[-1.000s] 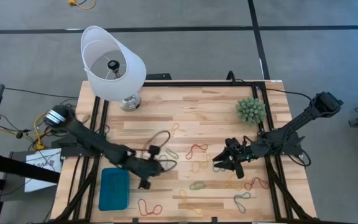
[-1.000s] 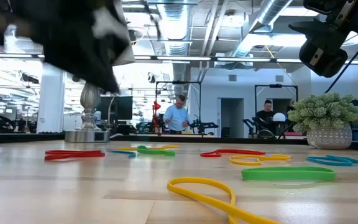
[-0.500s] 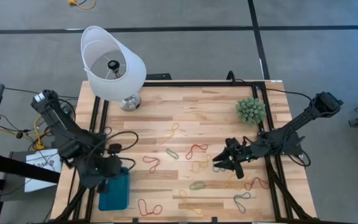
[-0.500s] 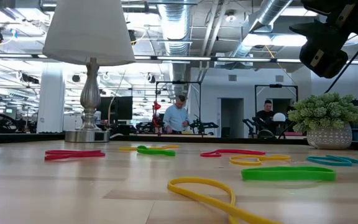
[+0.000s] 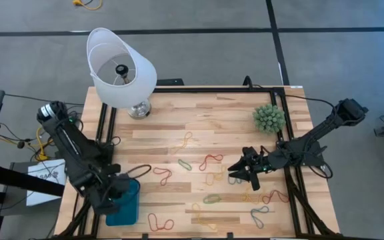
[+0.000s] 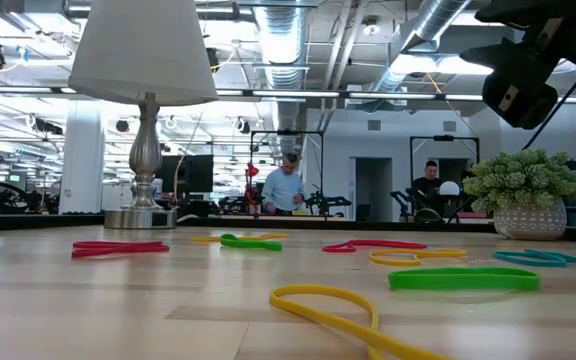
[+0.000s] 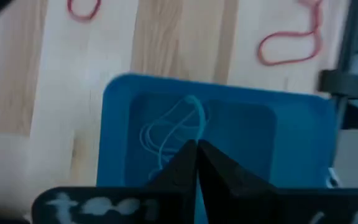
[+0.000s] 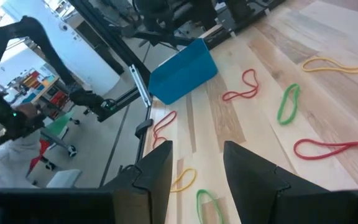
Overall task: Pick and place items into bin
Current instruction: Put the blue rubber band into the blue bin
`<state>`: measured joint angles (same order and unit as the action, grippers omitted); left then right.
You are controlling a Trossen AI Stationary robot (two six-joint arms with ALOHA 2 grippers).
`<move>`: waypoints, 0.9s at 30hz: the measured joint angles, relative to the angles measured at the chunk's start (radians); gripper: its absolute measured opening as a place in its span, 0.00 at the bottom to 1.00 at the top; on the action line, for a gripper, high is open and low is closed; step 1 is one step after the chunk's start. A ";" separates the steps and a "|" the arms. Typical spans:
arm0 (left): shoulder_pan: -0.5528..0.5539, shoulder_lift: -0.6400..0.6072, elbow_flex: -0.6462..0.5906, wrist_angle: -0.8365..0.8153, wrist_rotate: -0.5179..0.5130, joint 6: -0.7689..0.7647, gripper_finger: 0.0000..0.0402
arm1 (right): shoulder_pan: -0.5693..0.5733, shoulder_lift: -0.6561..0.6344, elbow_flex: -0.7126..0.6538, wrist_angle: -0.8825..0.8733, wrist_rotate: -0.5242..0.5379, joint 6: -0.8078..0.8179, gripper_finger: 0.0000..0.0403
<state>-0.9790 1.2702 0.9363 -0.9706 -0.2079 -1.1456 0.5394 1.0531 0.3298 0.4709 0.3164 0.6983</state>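
The teal bin (image 5: 129,205) sits near the table's left near corner, with my left gripper (image 5: 117,198) above it. In the left wrist view that gripper (image 7: 196,145) is shut over the bin (image 7: 114,130), and a grey-blue rubber band (image 7: 180,122) trails from its tips onto the bin floor. Many bands lie flat on the wood: red (image 5: 163,175), green (image 5: 184,163), yellow (image 5: 185,140), green (image 5: 212,199). My right gripper (image 5: 240,172) hovers open right of centre, with its fingers (image 8: 160,165) apart above a blue band. My left gripper comes from above, pointing down into the bin. The grey-blue band's strands (image 7: 166,155) run up to its shut fingertips. The fingers themselves hide the pinch. The rest of the band lies slack in loops on the bin floor.
A white-shaded lamp (image 5: 121,70) stands at the far left and a spiky green plant (image 5: 269,118) at the far right. A black cable loop (image 5: 139,172) hangs from my left arm. More bands lie near the front edge (image 5: 159,222) and right (image 5: 260,215). People stand in the room behind.
My left arm has swung from the table's middle toward the left near corner and now stands over the bin, and it has left the low view. In the last half second it has only settled slightly nearer. The right arm has kept still.
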 joint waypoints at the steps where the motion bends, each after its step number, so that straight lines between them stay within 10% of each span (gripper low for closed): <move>1: 0.000 0.016 0.000 -0.001 0.007 -0.014 0.00 | -0.005 0.000 0.000 0.000 0.000 0.000 0.34; 18: 0.044 0.189 0.000 -0.094 0.166 -0.049 0.28 | -0.095 0.000 0.000 -0.068 -0.087 -0.079 0.36; 27: 0.021 0.033 0.093 -0.198 -0.294 -0.032 0.31 | -0.095 0.001 0.117 -0.345 -0.127 -0.045 0.35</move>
<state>-0.9576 1.3031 1.0290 -1.1688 -0.5015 -1.1774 0.4442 1.0538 0.4473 0.1263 0.1890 0.6537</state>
